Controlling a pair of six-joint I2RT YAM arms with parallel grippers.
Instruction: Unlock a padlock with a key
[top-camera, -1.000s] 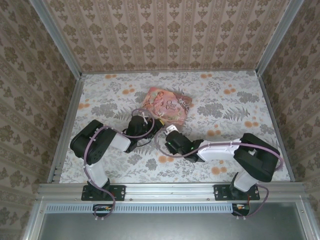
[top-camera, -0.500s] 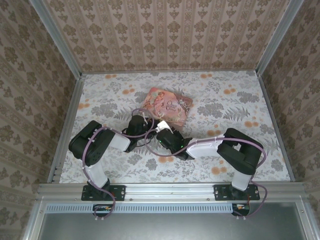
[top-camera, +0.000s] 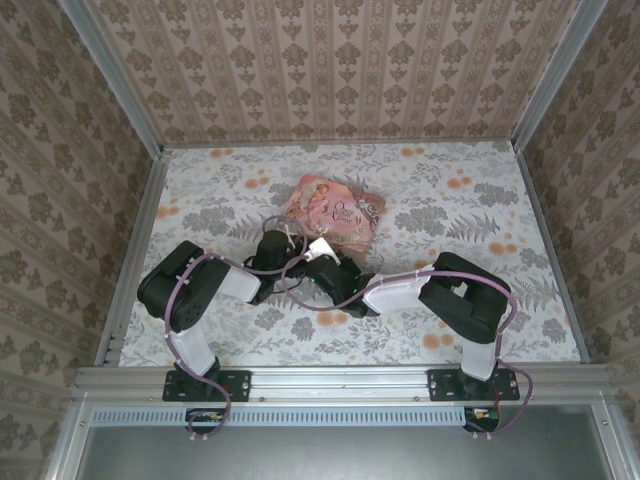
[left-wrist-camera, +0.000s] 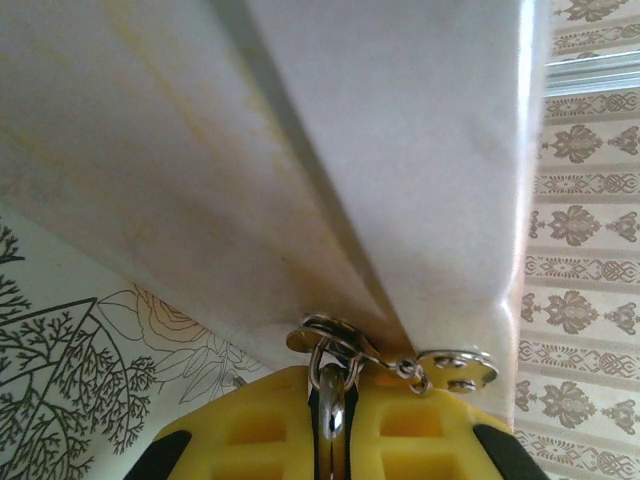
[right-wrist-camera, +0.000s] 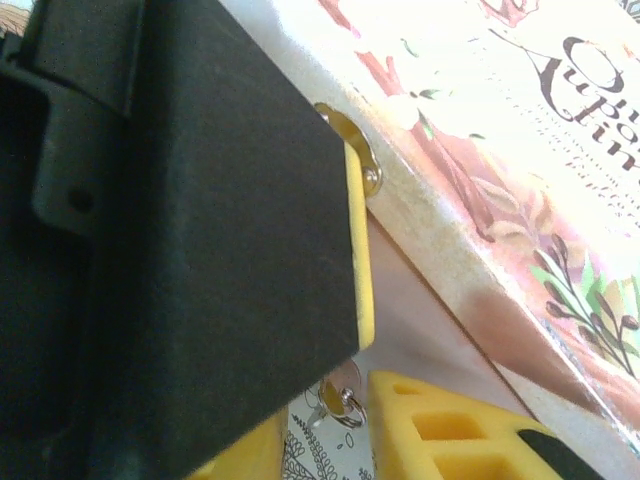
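Left wrist view: left tool (left-wrist-camera: 330, 432) pressed together on the tiny dark padlock (left-wrist-camera: 330, 385), whose silver loop pokes out above.
Right tool (right-wrist-camera: 325, 425) stands spread, its yellow fingers (right-wrist-camera: 450, 430) either side of the silvery key (right-wrist-camera: 337, 392), not pinching it. Both pieces should be light, rigid and slick, and the loose ring can swing. Grip the padlock across its flat body with the keyhole left free, and the key by its head with the blade bare. Just behind them lies the pink 'Once Upon a Time' cover (right-wrist-camera: 520, 150) on the flowered worktop (top-camera: 450, 200).
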